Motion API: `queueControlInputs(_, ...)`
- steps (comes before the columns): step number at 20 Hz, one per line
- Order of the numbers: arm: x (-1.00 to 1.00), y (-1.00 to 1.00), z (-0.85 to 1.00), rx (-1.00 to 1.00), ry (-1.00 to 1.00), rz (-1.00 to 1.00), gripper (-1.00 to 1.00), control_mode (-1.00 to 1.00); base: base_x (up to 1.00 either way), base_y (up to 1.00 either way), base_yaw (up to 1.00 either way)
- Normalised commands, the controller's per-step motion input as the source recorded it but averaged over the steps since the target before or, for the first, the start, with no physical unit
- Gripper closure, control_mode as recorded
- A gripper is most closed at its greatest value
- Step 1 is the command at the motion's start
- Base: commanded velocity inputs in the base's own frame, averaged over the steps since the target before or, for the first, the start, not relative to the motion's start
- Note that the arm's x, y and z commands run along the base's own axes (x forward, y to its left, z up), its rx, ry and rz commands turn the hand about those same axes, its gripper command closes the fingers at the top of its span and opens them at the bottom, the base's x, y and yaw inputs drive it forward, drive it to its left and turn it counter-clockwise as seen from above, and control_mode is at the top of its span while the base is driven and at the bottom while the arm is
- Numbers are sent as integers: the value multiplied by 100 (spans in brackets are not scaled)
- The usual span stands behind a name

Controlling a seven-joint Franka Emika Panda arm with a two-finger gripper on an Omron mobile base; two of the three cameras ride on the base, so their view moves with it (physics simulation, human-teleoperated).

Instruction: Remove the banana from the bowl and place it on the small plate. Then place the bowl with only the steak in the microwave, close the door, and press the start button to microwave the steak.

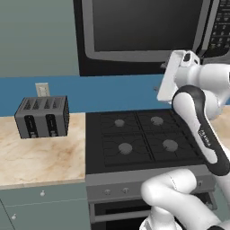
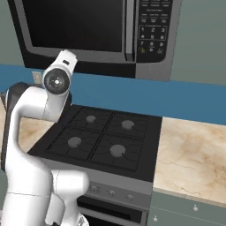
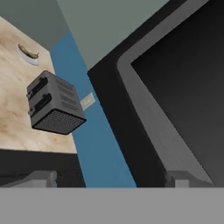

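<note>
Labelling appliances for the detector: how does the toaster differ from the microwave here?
The toaster is a small box standing on the marble counter; the microwave is far bigger and mounted above the stove. The toaster has top slots; the microwave has a wide glass door, shut, and a button panel. Both are dark grey.

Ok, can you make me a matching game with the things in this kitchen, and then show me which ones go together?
Things:
1. small curved yellow-brown banana
2. dark-grey slotted toaster
3. black four-burner stove top
4. big dark-grey microwave

Places:
A. up on the wall above the burners
B. lying on the small round light-grey plate
C. between the two marbled beige counters
D. standing on the counter, below a wall socket

Pairs: 1-B, 2-D, 3-C, 4-A
</note>
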Motion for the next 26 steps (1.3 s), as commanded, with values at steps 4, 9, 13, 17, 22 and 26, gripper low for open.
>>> queueControlInputs(4,-97,-79,0,2,0,0,-100,-100,0,0,0)
queueControlInputs(9,-60,-100,0,8,0,0,-100,-100,0,0,0)
queueControlInputs(13,-15,-87,1,6,-2,0,-100,-100,0,0,0)
queueControlInputs(17,6,-67,19,4,-2,1,-100,-100,0,0,0)
queueControlInputs(22,29,-41,18,1,0,5,-100,-100,0,0,0)
queueControlInputs(26,34,-24,11,0,0,5,-100,-100,0,0,0)
